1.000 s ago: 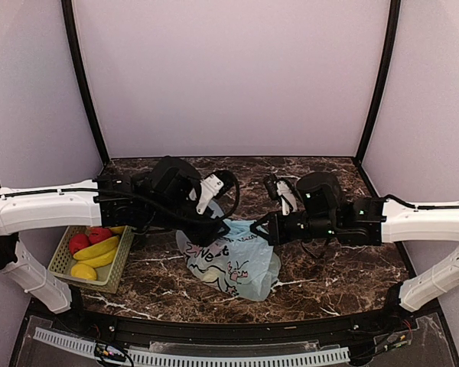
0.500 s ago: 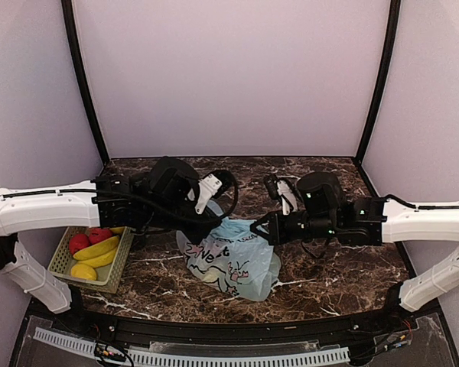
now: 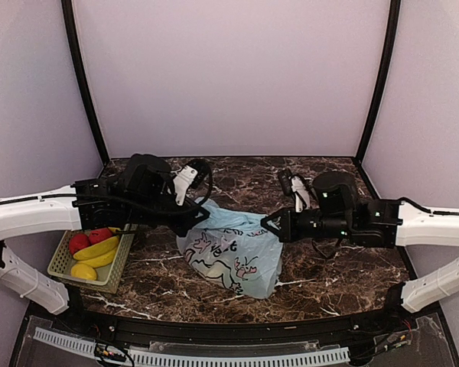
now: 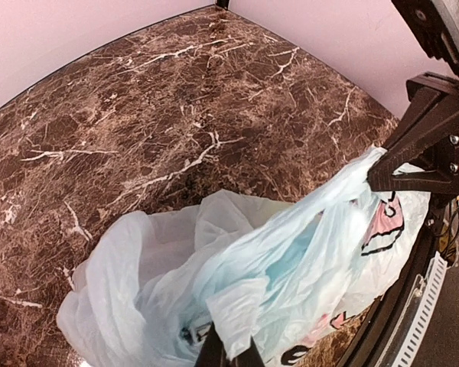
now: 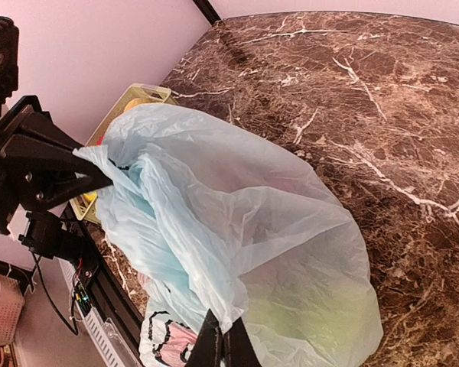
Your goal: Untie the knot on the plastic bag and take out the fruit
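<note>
The pale blue-green plastic bag (image 3: 233,256) lies at the table's middle with its top stretched between both grippers. My left gripper (image 3: 202,215) is shut on a fold of the bag's upper left edge (image 4: 237,306). At the opposite edge, my right gripper (image 3: 267,223) is shut on another fold (image 5: 237,306). In the left wrist view my left gripper (image 4: 229,356) pinches plastic at the bottom edge, as does my right gripper (image 5: 223,345) in its own view. A green fruit (image 5: 317,313) glows through the plastic. I cannot make out any knot.
A pale yellow basket (image 3: 58,264) holding red apples (image 3: 90,238) and bananas (image 3: 96,250) stands at the table's left edge, under my left arm. Its corner (image 5: 138,93) shows behind the bag in the right wrist view. Dark marble table (image 3: 329,271) spreads around the bag.
My left gripper has shut on the bag and drawn back to the left. The right gripper has drawn to the right, and the bag's top is pulled wider between them.
</note>
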`<state>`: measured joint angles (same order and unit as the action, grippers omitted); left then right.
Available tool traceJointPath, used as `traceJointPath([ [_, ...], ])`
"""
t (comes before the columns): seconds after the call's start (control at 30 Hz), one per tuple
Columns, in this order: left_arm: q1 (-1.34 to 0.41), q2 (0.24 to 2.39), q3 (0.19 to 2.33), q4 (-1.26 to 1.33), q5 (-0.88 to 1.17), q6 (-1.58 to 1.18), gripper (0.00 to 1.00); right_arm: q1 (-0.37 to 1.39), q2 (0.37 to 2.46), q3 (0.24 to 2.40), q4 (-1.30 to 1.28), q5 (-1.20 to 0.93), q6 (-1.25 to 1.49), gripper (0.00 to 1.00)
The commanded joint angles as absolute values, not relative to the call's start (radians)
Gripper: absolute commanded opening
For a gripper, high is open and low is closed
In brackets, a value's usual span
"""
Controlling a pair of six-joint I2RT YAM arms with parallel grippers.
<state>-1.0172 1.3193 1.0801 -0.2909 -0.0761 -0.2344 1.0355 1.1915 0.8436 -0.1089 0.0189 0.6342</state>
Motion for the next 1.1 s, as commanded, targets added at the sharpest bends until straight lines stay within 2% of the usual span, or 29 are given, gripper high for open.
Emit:
traceJointPath([
  [0.0, -0.941, 1.242, 1.015, -0.201, 0.023, -0.328, 0.01, 1.011, 1.13, 0.803, -0.142, 0.077, 0.647, 0.0],
  [0.57, -0.742, 1.116, 0.867, -0.009, 0.221, -0.558, 0.01, 0.971, 0.986, 0.673, -0.168, 0.117, 0.734, 0.0],
  [0.8, -0.716, 1.111, 0.843, 0.025, 0.255, -0.573, 0.01, 0.969, 0.852, 0.635, -0.199, 0.18, 0.767, 0.08],
  [1.07, -0.685, 1.079, 0.798, 0.037, 0.258, -0.589, 0.01, 0.968, 0.804, 0.668, -0.302, 0.234, 0.761, 0.09],
])
